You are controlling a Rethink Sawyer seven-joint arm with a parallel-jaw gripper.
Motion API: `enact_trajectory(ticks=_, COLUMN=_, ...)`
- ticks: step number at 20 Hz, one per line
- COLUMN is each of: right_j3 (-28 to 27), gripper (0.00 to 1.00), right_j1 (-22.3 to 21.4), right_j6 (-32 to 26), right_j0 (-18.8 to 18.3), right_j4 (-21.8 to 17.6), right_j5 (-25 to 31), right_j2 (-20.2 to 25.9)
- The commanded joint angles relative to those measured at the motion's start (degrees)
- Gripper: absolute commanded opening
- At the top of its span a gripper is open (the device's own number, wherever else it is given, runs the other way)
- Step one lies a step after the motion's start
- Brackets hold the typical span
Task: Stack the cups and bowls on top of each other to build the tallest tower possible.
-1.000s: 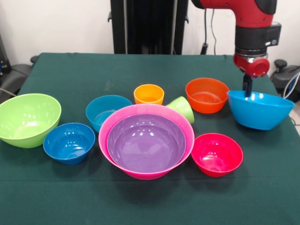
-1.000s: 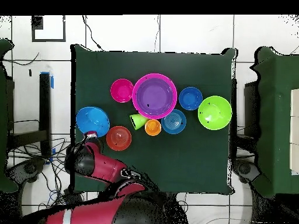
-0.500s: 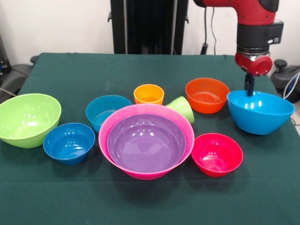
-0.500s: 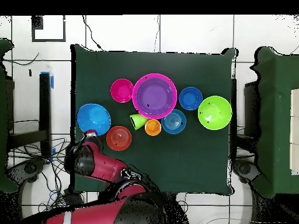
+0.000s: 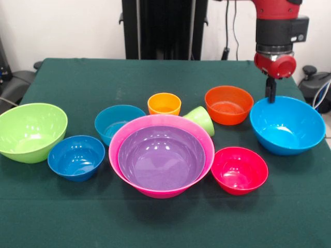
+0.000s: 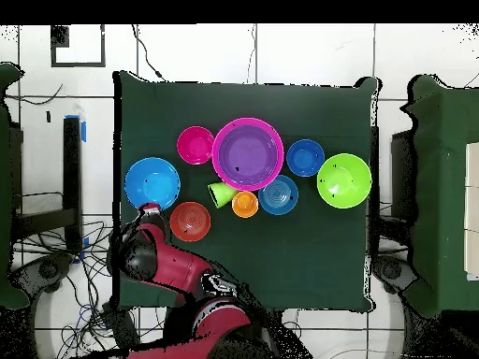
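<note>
My gripper (image 5: 270, 92) hangs at the table's right side, shut on the far rim of the sky blue bowl (image 5: 287, 125), which tips its opening toward the camera. In the overhead view the gripper (image 6: 145, 208) is at that bowl's (image 6: 152, 182) lower edge. The tower is the big pink bowl (image 5: 124, 135) with the purple bowl (image 5: 161, 157) nested inside, at the table's middle. Behind it the orange cup (image 5: 164, 103) stands upright and the lime green cup (image 5: 200, 120) lies on its side against the pink rim.
An orange bowl (image 5: 228, 105) sits just left of the held bowl, and a red-pink bowl (image 5: 239, 169) sits in front of it. A teal bowl (image 5: 118, 121), a dark blue bowl (image 5: 76, 156) and a large lime green bowl (image 5: 31, 130) stand at the left.
My gripper has shifted a little left and away from the robot's side with the sky blue bowl. The bowl has turned from tilted sideways to facing the camera. The other things have not moved.
</note>
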Motion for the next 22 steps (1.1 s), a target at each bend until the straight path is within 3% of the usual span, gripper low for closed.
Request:
enact_trajectory(ticks=1, right_j3=3.9, gripper=0.00, right_j1=-5.8, right_j6=7.9, right_j0=0.3, right_j4=0.8, right_j5=7.2, right_j2=-0.6)
enact_trajectory(ticks=12, right_j3=4.7, gripper=0.00, right_j1=-7.5, right_j6=5.8, right_j0=-2.1, right_j4=-1.8, right_j5=9.3, right_j2=-1.1)
enact_trajectory(ticks=22, right_j3=4.6, gripper=0.00, right_j1=-9.9, right_j6=0.1, right_j0=-5.8, right_j4=-7.4, right_j5=12.4, right_j2=-2.6)
